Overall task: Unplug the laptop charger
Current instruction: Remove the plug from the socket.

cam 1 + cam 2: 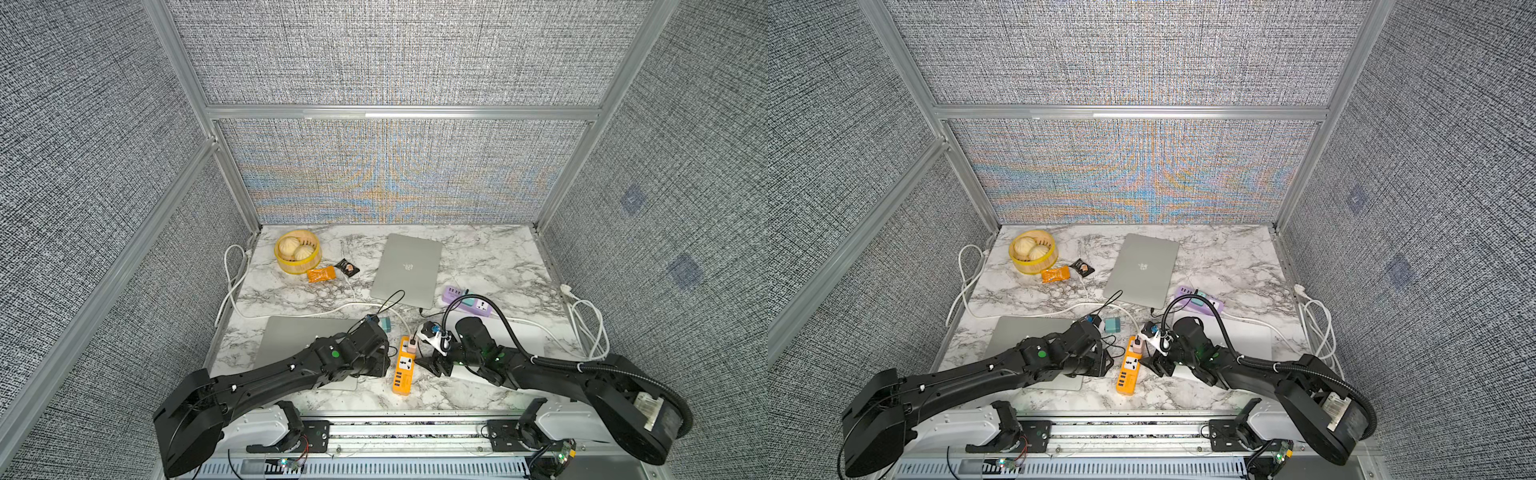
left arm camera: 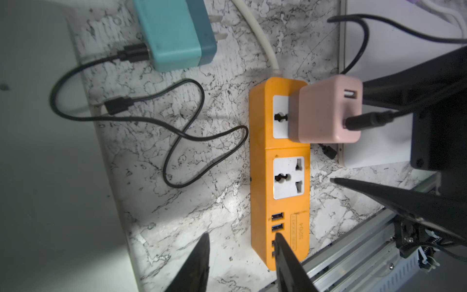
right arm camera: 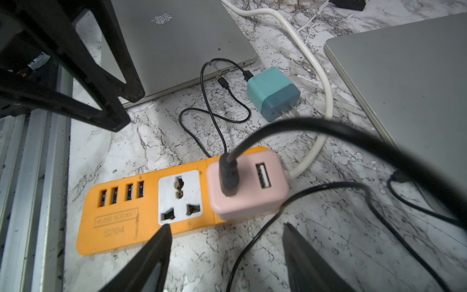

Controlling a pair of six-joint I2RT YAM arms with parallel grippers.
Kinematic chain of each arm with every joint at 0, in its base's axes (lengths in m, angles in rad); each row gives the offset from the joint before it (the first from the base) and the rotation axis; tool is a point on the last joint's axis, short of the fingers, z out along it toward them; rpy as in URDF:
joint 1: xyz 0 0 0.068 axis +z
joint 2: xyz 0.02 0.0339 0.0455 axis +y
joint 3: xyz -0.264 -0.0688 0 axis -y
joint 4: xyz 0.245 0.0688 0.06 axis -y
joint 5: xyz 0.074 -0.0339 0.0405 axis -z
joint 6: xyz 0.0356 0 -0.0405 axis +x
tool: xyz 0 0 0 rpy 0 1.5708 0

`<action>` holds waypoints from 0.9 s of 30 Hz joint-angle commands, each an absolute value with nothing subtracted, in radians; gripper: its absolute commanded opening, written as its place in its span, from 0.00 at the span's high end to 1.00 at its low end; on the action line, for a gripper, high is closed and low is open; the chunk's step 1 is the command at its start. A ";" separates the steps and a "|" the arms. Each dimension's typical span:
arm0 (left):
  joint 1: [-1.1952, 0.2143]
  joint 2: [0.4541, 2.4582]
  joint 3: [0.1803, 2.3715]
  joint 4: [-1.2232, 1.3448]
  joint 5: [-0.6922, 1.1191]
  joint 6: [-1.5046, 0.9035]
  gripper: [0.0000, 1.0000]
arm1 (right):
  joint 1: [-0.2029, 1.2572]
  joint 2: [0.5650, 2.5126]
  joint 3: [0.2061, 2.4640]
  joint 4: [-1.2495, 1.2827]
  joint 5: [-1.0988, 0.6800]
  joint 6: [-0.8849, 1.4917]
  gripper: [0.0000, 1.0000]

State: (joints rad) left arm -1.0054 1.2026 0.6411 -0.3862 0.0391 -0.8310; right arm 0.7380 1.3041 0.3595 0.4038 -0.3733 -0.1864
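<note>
Grey woven wall panels (image 1: 395,54), aluminium frame rails (image 1: 399,112), white marble-patterned tabletop (image 1: 478,257)

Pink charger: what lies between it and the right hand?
Right wrist view: only a black cable over marble separates the right hand from the pink charger.

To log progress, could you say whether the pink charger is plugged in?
Plugged in: the pink charger sits seated in the orange power strip.

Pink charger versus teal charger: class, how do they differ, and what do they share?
The pink charger is plugged into the orange power strip; the teal charger lies loose on the table, prongs bare. The pink charger is one colour; the teal charger has a darker end. Both carry a black cable.
</note>
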 commanded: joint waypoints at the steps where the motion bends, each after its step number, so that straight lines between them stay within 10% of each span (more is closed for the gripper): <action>1: -1.005 1.247 0.651 -0.338 0.096 -0.838 0.58 | 0.736 1.323 0.367 0.470 -0.379 -0.191 0.30; 27: -0.994 1.381 0.690 -0.289 0.168 -0.821 0.68 | 0.683 1.404 0.388 0.585 -0.498 -0.148 0.32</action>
State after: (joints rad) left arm -0.9970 1.3808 0.6899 -0.3084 0.1600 -0.8200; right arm 0.6861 1.4014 0.3836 0.5503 -0.4740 -0.1555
